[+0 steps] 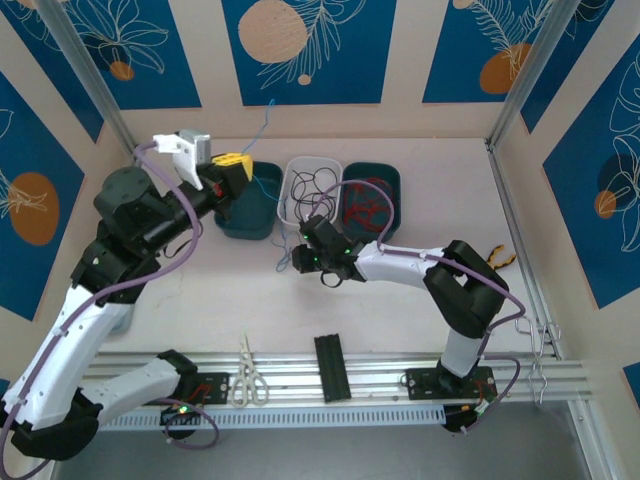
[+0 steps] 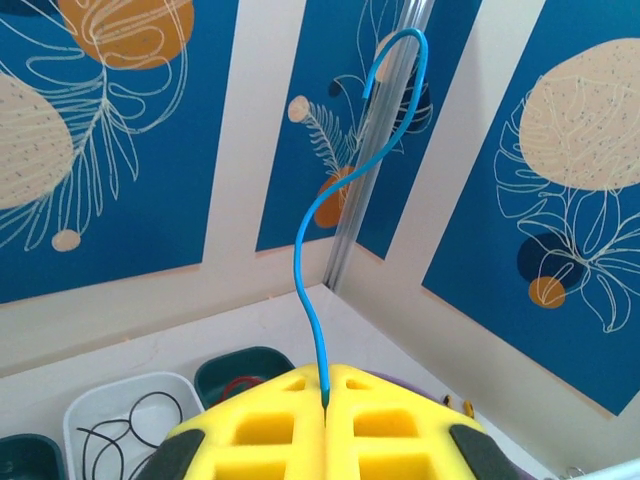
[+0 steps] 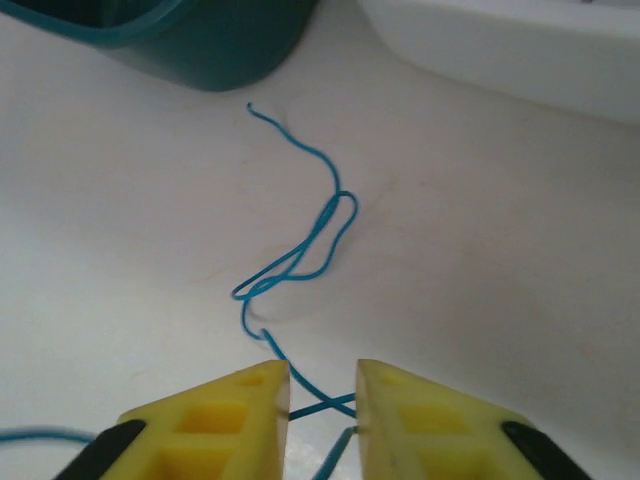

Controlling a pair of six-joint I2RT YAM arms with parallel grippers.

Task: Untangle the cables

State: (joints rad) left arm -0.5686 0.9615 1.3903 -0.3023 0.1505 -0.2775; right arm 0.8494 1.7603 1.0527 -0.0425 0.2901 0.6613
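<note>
My left gripper (image 1: 232,163) is raised above the left teal tray (image 1: 250,208) and is shut on a blue cable (image 2: 310,260). That cable rises from the closed yellow fingertips (image 2: 325,400) and curls over at its top (image 1: 268,112). My right gripper (image 3: 323,385) is low over the table in front of the trays (image 1: 290,262). Its jaws stand a narrow gap apart, with crossing strands of the same blue cable (image 3: 320,230) lying between them on the table. Black cables (image 1: 312,185) lie in the white tray (image 1: 290,170). Red cables (image 1: 368,208) lie in the right teal tray (image 1: 392,178).
Scissors (image 1: 245,378) and a black bar (image 1: 332,367) lie on the metal rail at the near edge. Orange-handled pliers (image 1: 500,260) sit by the right wall. The teal tray's wall (image 3: 200,40) and the white tray's wall (image 3: 520,50) stand just beyond the right gripper.
</note>
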